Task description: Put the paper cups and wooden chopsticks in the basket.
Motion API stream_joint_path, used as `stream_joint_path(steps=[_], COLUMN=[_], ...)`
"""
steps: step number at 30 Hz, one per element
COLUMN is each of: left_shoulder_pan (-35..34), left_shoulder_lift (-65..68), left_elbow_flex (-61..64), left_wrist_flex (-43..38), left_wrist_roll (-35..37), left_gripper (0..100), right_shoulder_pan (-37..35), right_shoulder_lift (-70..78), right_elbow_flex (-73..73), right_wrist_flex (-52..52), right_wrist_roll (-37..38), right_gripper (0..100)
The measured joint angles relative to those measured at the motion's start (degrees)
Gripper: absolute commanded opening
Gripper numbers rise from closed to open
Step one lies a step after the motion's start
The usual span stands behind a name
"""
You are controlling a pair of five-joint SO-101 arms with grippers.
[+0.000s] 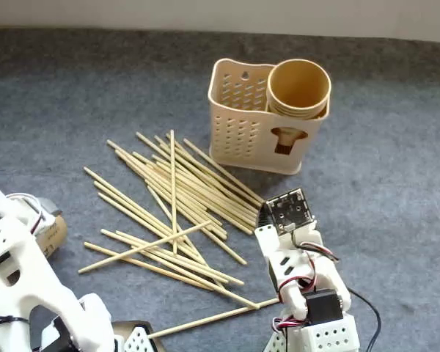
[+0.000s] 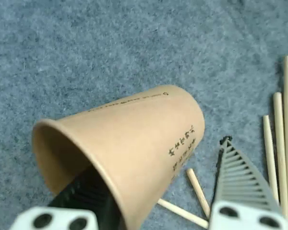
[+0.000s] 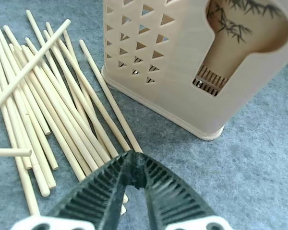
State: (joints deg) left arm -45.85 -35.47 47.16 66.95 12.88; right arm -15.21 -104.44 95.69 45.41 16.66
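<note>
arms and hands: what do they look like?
Left arm and right arm: white plastic shells with rows of small holes. Right arm carries a black servo, dark circuit board, red, white and black cables. Left hand and right hand: dark ribbed tapering fingers, white bases.

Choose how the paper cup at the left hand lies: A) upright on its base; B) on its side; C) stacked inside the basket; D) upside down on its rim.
B: the cup lies on its side on the grey mat, its open mouth facing the wrist camera.
</note>
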Motion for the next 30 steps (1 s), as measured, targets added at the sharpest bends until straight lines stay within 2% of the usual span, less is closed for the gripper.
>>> stream_joint_path(steps=[6, 15, 24, 27, 30], left_shoulder_pan=[3.87, 6.07, 6.07, 6.07, 6.07], left_shoulder_lift=[0.0, 0.0, 0.0, 0.0, 0.0], left_elbow_flex=[0.09, 0.09, -3.43, -6.15, -9.49], left_wrist_flex=[-3.34, -3.96, -4.31, -4.31, -4.31], left_wrist_roll=[3.08, 6.07, 5.98, 2.55, -5.54], left_gripper=[26, 1, 1, 1, 1], right_shoulder_pan=[0.0, 0.0, 0.0, 0.0, 0.0], right_shoulder_lift=[0.0, 0.0, 0.0, 0.0, 0.0], right_elbow_flex=[0.0, 0.0, 0.0, 0.0, 0.0], right_wrist_flex=[0.0, 0.0, 0.0, 0.0, 0.0], right_wrist_roll=[0.0, 0.0, 0.0, 0.0, 0.0], right_gripper=[0.9, 0.9, 0.9, 0.9, 0.9])
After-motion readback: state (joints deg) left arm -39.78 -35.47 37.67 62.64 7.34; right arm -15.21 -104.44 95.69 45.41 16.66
